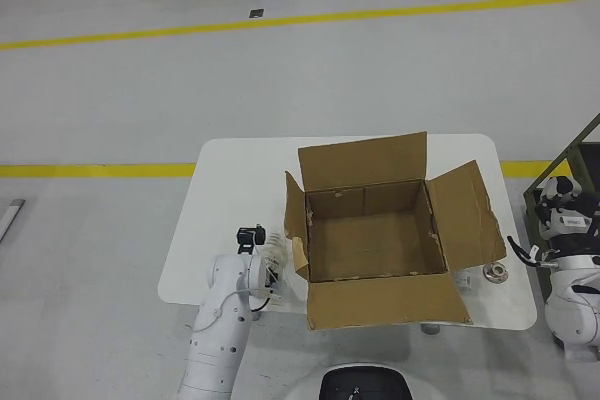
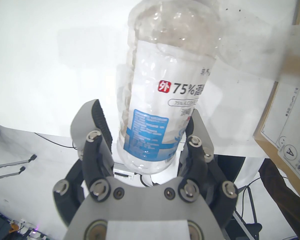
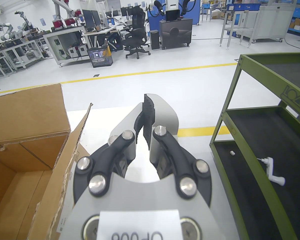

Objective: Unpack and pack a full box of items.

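Brown cardboard box (image 1: 375,245) stands open. Left pincer (image 2: 146,108), apart around the clear plastic bottle (image 2: 170,71), should squeeze evenly before lifting. Right pincer (image 3: 146,112) is together.

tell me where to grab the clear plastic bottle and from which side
Grip the clear plastic bottle on its labelled lower body, coming from the base end, as the left gripper stands with a finger on either side. The walls run straight there, while the upper part narrows toward the neck. It looks dented, so probably squeeze gently.
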### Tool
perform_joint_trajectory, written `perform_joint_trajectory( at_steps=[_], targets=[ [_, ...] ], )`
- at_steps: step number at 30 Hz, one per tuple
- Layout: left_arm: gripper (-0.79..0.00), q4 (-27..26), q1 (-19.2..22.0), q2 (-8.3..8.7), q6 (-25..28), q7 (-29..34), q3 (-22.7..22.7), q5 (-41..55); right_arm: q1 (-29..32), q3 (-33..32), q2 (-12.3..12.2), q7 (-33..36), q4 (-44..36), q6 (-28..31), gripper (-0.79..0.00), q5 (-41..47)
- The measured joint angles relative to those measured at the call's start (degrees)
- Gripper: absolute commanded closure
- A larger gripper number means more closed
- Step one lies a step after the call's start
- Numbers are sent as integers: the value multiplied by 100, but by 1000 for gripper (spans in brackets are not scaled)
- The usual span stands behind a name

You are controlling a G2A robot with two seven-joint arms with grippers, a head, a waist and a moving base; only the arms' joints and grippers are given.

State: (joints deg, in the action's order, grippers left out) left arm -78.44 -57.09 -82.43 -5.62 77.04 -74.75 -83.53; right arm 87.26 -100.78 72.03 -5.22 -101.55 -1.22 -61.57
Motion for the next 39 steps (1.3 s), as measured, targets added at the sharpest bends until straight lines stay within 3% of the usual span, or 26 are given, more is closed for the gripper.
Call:
perform_joint_trajectory(
  at_steps=[6,12,20,25,31,39],
  targets=[
    [0,-181,-54,25,100,-186,-23,-70,0,0,0,0,0,0,0,0],
    [0,-690,-181,69,42,-169,-145,-279,0,0,0,0,0,0,0,0],
    [0,-2524,-381,161,-207,146,-829,-489,0,0,0,0,0,0,0,0],
    [0,-3602,-124,151,-290,310,-1048,153,0,0,0,0,0,0,0,0],
    [0,-4377,337,108,-423,763,-940,1388,0,0,0,0,0,0,0,0],
    [0,-4318,742,58,-341,724,-232,2480,5,3,-1,11,0,12,0,-8]
  ],
)
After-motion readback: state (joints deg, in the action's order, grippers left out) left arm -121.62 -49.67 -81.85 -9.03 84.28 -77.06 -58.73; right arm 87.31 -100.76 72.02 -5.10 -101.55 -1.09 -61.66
